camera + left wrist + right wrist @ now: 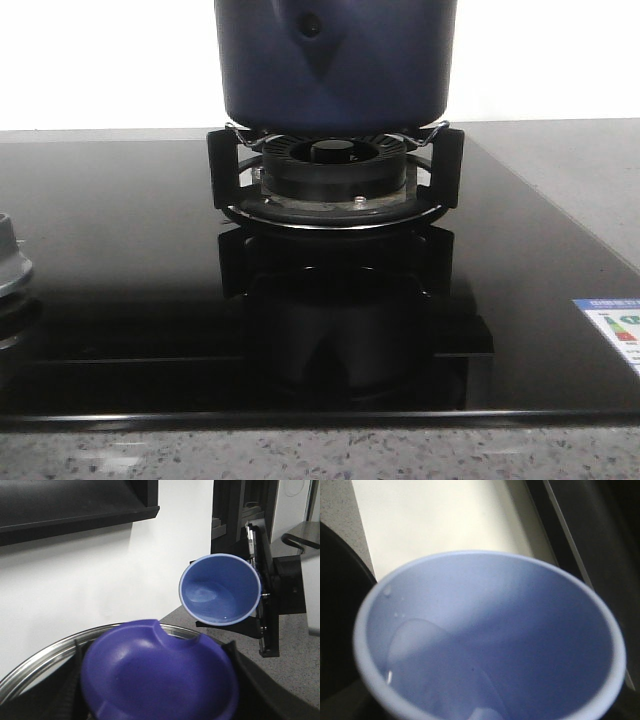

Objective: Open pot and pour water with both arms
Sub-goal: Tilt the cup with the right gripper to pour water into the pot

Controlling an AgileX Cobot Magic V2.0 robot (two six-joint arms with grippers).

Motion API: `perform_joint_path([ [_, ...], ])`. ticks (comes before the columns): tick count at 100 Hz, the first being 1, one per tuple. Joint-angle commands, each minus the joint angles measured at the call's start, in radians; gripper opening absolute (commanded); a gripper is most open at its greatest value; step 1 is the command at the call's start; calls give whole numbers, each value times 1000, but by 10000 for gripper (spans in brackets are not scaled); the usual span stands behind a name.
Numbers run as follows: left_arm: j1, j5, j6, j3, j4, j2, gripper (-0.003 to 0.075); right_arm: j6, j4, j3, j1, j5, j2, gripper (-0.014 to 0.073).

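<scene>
The dark navy pot (335, 60) stands on the gas burner (335, 175); its glass lid's steel rim (45, 662) shows in the left wrist view. The lid's purple knob is held in my left gripper (157, 692), whose fingers it mostly hides. Beyond the lid, my right gripper (205, 592) is shut on a light blue cup (220, 590), which is tipped with its mouth toward the pot. The right wrist view is filled by the cup's inside (490, 640), where a little water (435, 680) lies against the wall.
The burner sits on a black glass hob (120, 300) set in a speckled counter (300, 455). A silver control knob is at the far left and a sticker (615, 325) at the right edge. A dark shelf (75, 505) hangs on the white wall.
</scene>
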Motion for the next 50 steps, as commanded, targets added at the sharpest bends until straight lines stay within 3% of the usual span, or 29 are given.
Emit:
perform_joint_path([
  [1, -8, 6, -5, -31, -98, -25, 252, -1, -47, -43, 14, -52, -25, 278],
  [50, -8, 13, -3, -31, -98, -25, 252, -29, -121, -43, 16, -19, -25, 278],
])
